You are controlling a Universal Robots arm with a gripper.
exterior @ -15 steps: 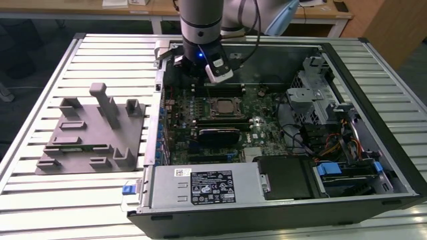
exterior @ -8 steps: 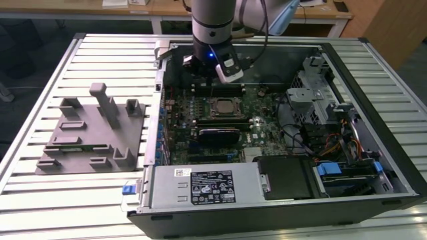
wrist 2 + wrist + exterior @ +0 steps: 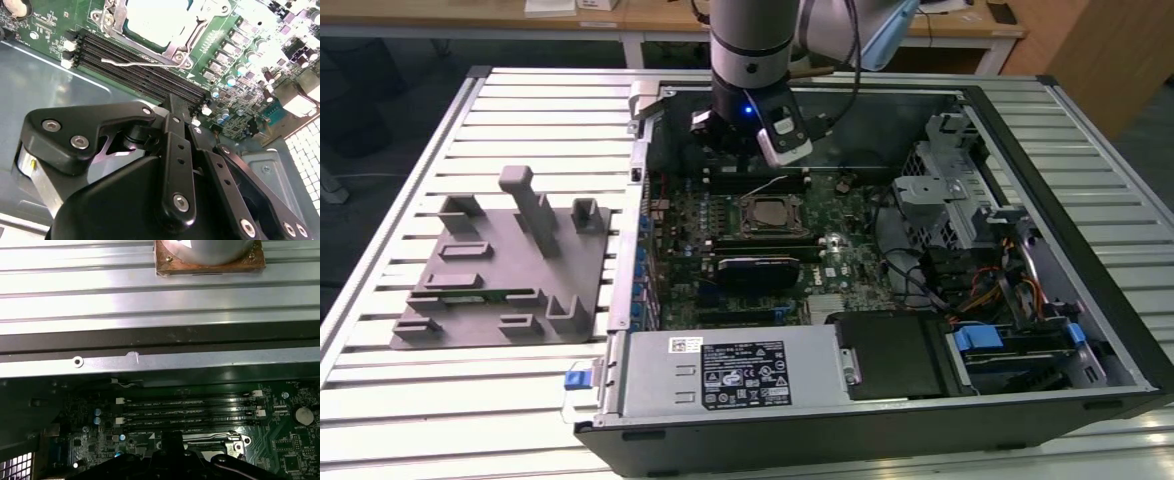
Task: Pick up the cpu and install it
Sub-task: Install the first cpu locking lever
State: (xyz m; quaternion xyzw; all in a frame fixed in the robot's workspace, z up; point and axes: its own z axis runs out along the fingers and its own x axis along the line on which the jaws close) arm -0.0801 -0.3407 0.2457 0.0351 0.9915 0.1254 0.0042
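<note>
A grey moulded plastic fixture tray [image 3: 494, 270] lies at nine o'clock on the slatted aluminium desk [image 3: 400, 400]. To its right stands an open black metal computer case [image 3: 854, 445] holding a green motherboard [image 3: 854, 215]. The small, flat, silver-topped square cpu [image 3: 767, 212] sits inside the metal socket frame [image 3: 107, 20] at the board's centre. The black pincer [image 3: 744, 150] hangs at twelve o'clock of the cpu, apart from it. It is pressed together.

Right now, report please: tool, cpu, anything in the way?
Tool over memory slots, beside socket. Cpu seated in socket. Lever wire over slots, near tool.
</note>
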